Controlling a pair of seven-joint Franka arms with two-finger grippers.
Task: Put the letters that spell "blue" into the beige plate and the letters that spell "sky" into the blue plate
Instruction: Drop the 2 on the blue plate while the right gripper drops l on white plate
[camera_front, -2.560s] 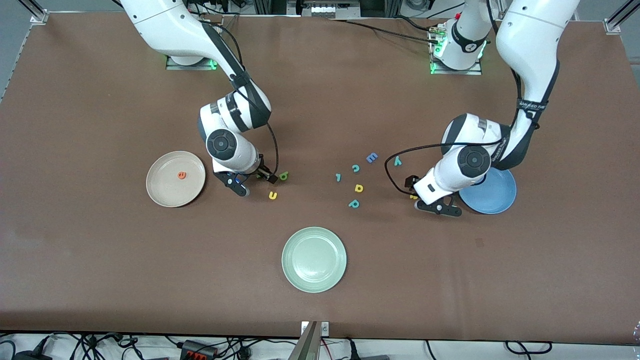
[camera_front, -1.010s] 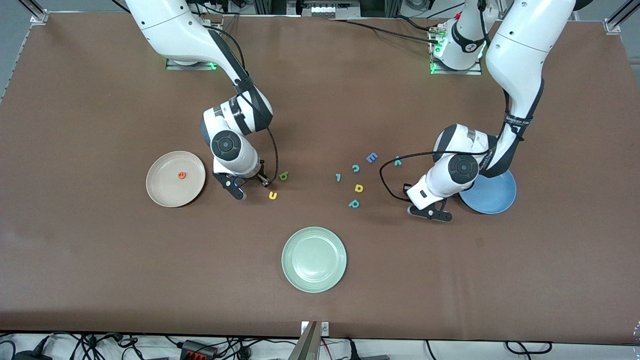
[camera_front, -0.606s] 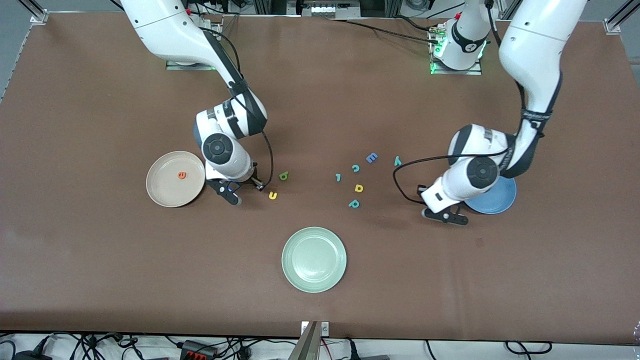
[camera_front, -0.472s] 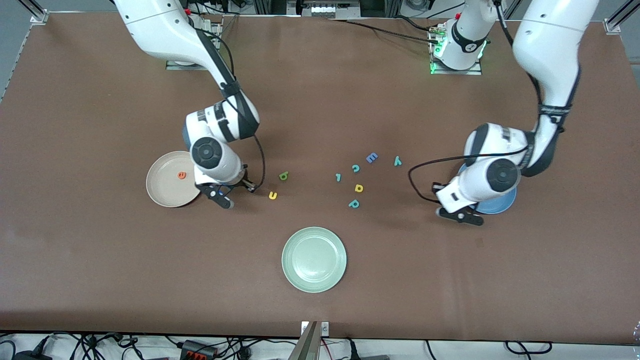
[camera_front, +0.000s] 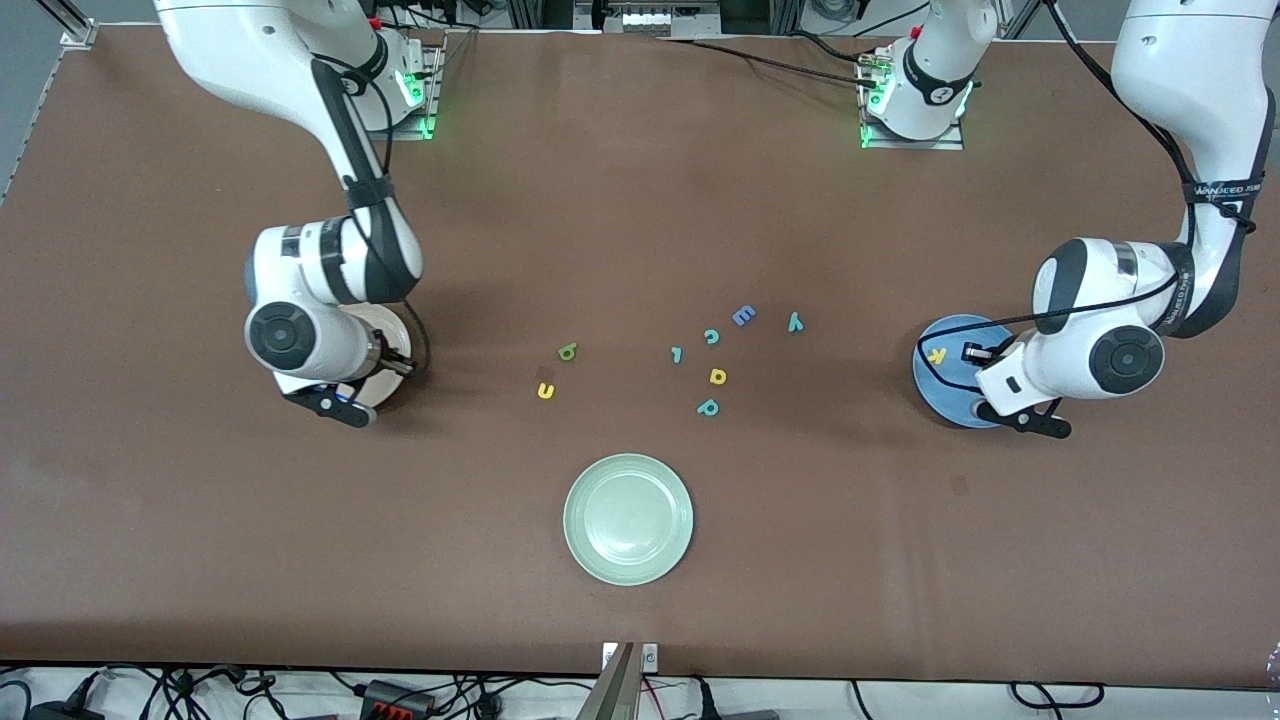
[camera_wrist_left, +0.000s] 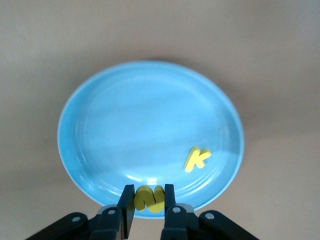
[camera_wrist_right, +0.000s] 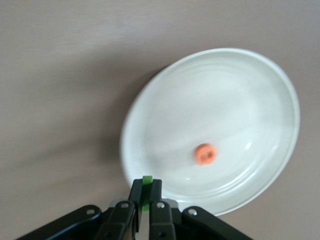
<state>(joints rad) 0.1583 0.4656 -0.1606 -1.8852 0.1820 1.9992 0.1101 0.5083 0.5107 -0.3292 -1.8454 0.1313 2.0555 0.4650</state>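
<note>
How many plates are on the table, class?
3: the beige plate under the right arm, the blue plate under the left arm, and the pale green plate nearest the front camera.

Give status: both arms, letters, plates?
Left gripper holds yellow s over blue plate. Right gripper holds green l over beige plate. Nothing blocking.

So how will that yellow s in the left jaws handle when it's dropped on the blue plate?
The yellow s looks like thin foam, probably light. Flat-cut, it should settle flat like the yellow k rather than roll, though the glossy blue plate may let it slide.
</note>
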